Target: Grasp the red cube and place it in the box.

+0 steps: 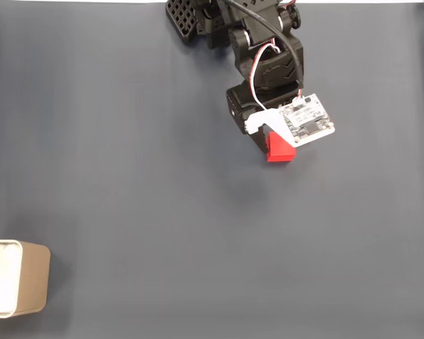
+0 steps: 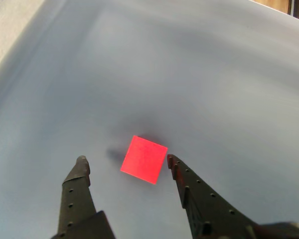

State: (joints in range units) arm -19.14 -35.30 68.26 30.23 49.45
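Gripper: in the wrist view the gripper [image 2: 124, 160] comes in from the bottom edge, its two dark fingers spread wide apart with the cube between their tips. It has hold of nothing.
Fingers: the left finger [image 2: 77, 186] stands clear of the cube; the tip of the right finger [image 2: 189, 186] lies just beside the cube's right corner. Whether it touches cannot be told.
Cube: the cube [image 2: 144, 159] lies on the surface between and slightly beyond the fingertips, nearer the right one, turned a little so its edges run at a slant. In the fixed view the cube [image 1: 280, 151] shows below the arm's white circuit board, partly covered by it.
Arm: the black arm [image 1: 265, 49] reaches down from the top edge of the fixed view, with a white and red cable looping along it.
Board: the circuit board [image 1: 307, 120] sits on the wrist, tilted, just above the cube in the fixed view.
Box: the box [image 1: 28, 286] stands at the lower left corner of the fixed view, tan outside and white inside, cut by the left edge and well apart from cube and arm.
Surface: the surface [image 1: 162, 198] is plain dark grey-blue.
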